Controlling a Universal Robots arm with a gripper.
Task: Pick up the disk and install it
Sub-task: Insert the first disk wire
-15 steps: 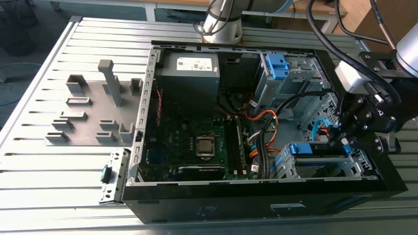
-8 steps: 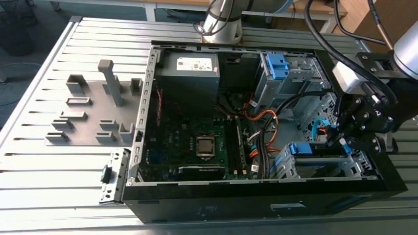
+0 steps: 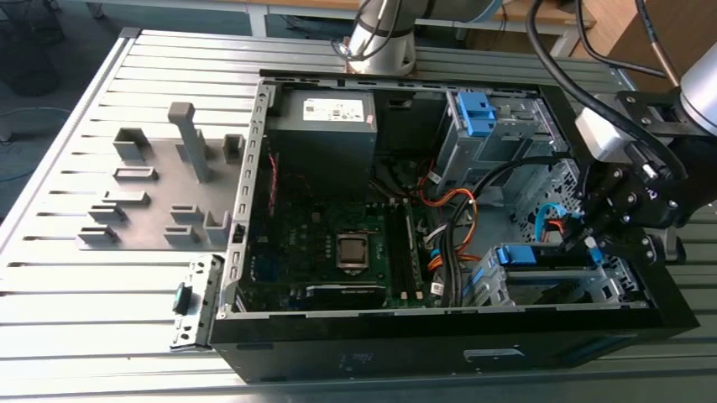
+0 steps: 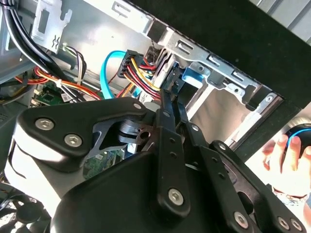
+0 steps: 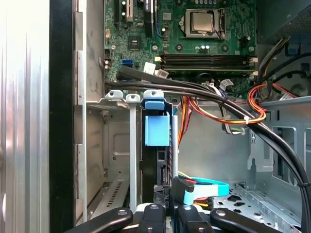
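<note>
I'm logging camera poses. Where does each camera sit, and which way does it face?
Exterior view: off the arm, looking down into the computer case; arm and tool show.
First wrist view: on the arm, facing drive cage and motherboard; tool shows.
Second wrist view: on the arm, looking along the tool at the drive cage.
Both wrist views share drive cage and tool.

Disk bracket [image 5: 157, 130] blue; motherboard [image 5: 194, 43] green; case [image 3: 448, 353] black; cables [image 5: 214, 112] orange, red.
</note>
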